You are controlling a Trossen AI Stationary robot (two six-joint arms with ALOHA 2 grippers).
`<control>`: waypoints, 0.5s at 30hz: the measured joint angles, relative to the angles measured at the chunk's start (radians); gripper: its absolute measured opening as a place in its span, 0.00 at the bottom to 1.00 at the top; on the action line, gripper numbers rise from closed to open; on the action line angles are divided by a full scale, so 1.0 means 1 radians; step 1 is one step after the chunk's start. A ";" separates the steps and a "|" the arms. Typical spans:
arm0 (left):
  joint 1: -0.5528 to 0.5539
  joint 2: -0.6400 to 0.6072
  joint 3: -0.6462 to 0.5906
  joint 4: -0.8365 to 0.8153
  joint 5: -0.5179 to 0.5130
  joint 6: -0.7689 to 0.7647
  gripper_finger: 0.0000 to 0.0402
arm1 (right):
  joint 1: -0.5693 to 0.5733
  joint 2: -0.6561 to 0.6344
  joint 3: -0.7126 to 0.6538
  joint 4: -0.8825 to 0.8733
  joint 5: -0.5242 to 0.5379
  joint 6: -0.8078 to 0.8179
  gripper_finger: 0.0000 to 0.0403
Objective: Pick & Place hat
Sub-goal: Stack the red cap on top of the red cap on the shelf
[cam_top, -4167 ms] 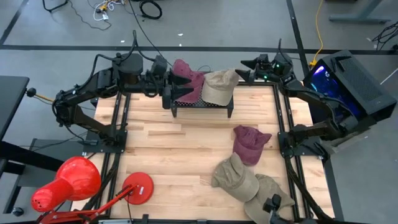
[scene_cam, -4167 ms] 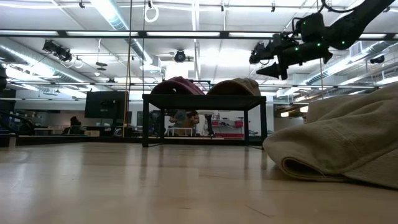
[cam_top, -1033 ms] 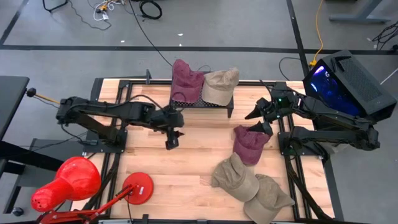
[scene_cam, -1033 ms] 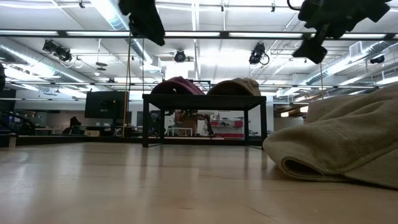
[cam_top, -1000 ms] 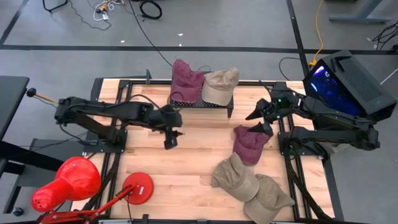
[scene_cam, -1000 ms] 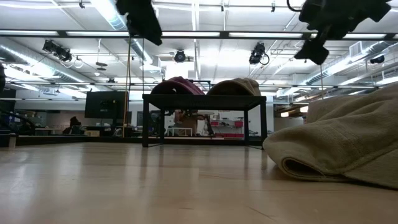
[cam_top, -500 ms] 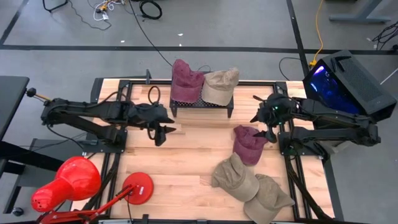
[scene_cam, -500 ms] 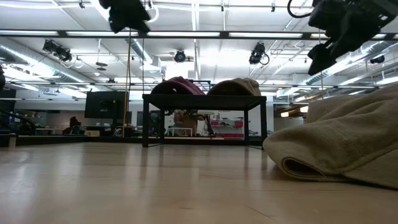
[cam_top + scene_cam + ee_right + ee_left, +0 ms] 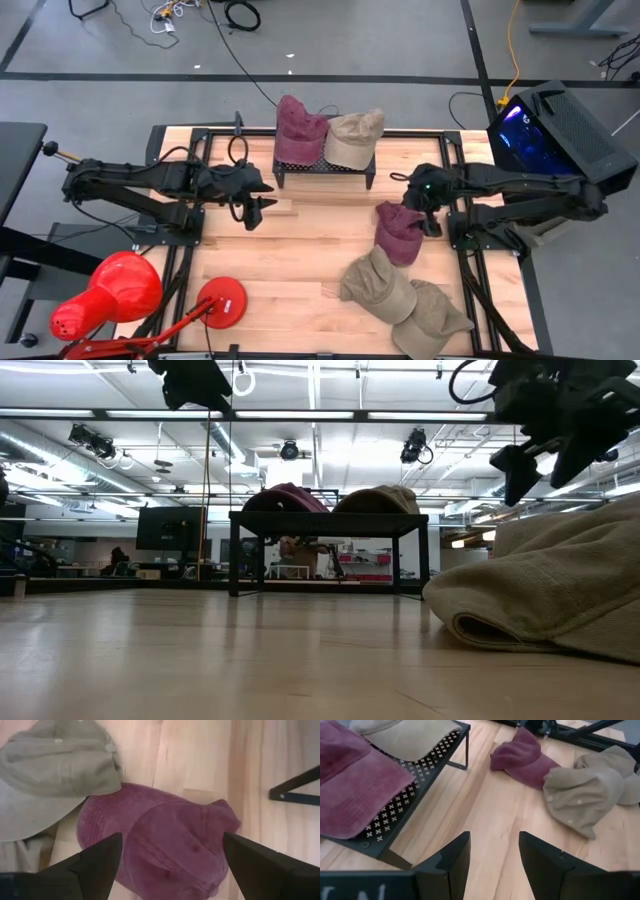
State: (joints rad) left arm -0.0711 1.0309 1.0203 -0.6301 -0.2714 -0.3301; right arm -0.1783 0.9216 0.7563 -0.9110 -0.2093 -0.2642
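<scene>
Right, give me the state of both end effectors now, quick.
Left end effector: open, empty, over bare wood near the black rack.
Right end effector: open wide, empty, just above the maroon hat on the table.

Tan hat (image 9: pixel 560 585), low view: cut off by the right edge; only one side visible.
Left claw (image 9: pixel 198 382), low view: cropped by the top edge.
Maroon hat on rack (image 9: pixel 352 785), left wrist view: cut off at the edge.
People behind rack (image 9: pixel 295 555): too small to tell.
</scene>
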 joint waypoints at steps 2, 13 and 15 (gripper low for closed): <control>0.000 0.000 0.000 0.000 0.003 -0.007 0.43 | 0.015 0.021 0.000 0.028 0.001 0.047 0.86; -0.001 0.000 0.000 0.002 0.006 -0.052 0.43 | 0.126 0.059 0.000 0.047 -0.012 0.232 0.86; -0.001 0.000 0.000 0.002 0.006 -0.052 0.43 | 0.145 0.059 0.000 0.048 0.012 0.253 0.86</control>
State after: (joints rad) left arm -0.0719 1.0313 1.0203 -0.6285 -0.2653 -0.3821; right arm -0.0332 0.9808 0.7563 -0.8633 -0.1975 -0.0108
